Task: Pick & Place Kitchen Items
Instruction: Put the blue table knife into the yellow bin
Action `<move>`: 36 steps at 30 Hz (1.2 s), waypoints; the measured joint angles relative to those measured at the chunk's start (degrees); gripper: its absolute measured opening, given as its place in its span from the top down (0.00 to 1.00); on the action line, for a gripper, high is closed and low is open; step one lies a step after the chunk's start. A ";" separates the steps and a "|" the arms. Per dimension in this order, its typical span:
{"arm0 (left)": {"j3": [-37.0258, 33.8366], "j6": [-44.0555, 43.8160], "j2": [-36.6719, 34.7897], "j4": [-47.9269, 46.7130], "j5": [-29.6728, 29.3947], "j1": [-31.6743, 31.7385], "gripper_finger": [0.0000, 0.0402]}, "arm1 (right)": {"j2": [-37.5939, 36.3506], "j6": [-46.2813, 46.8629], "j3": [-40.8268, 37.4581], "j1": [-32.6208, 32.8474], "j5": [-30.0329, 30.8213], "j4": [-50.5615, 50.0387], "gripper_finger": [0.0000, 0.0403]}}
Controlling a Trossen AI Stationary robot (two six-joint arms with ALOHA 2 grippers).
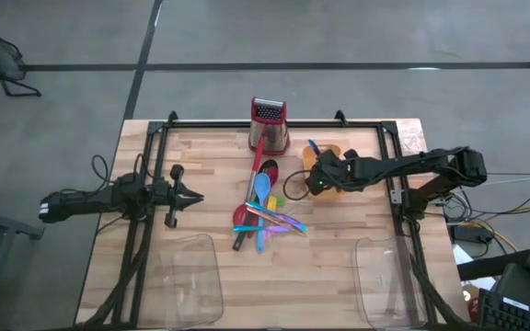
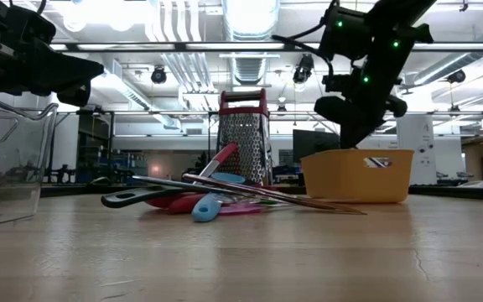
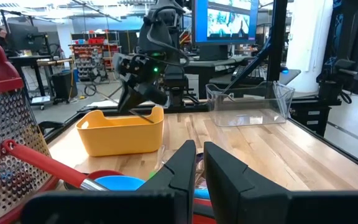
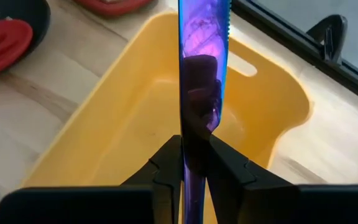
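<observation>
One purple knife (image 4: 199, 74) pinched in right claw (image 4: 194, 165), blade over yellow bin (image 4: 135, 124), left claw (image 3: 196, 163) closed

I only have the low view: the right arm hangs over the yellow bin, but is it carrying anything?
Observer: Yes. In the right wrist view the right gripper is shut on a purple knife, blade pointing out over the yellow bin.
Operator: Is anything in the bin already?
Observer: The part of the bin floor the right wrist view shows is bare.
Operator: Where is the left arm?
Observer: From above, the left gripper sits at the table's left side, apart from the utensil pile, fingers nearly together and empty.
Operator: What stands behind the pile?
Observer: A box grater with a red top, upright at the far edge.
</observation>
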 joint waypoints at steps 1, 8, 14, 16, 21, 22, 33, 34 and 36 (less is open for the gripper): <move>0.00 0.00 0.00 0.02 0.00 -0.01 0.90 | 0.00 0.04 -0.30 -0.02 0.00 0.26 0.85; 0.01 0.00 0.00 0.02 0.00 0.00 0.90 | 0.34 0.20 -1.56 -0.04 0.00 1.58 0.83; 0.01 0.00 0.00 0.02 0.00 0.00 0.90 | 1.74 0.18 -1.62 -0.04 -0.02 1.62 0.91; 0.00 0.00 0.00 0.03 0.00 -0.01 0.90 | 1.99 0.03 -1.67 -0.04 -0.02 1.59 0.93; 0.01 0.00 0.00 0.04 0.00 0.00 0.90 | 0.94 -1.08 -1.61 0.02 0.02 1.35 0.96; 0.01 0.00 0.00 0.04 0.00 -0.02 0.90 | 0.43 -1.55 -1.41 0.02 0.00 0.88 0.96; 0.01 0.00 0.00 0.04 0.00 -0.01 0.90 | -1.07 -11.13 3.28 5.84 -4.68 7.39 0.88; 0.01 0.00 0.00 0.04 0.00 -0.01 0.90 | -1.03 -12.31 3.48 6.72 -5.65 9.10 0.87; 0.00 0.00 0.00 0.04 0.00 -0.01 0.90 | -0.95 -14.49 3.49 8.40 -7.77 12.60 0.85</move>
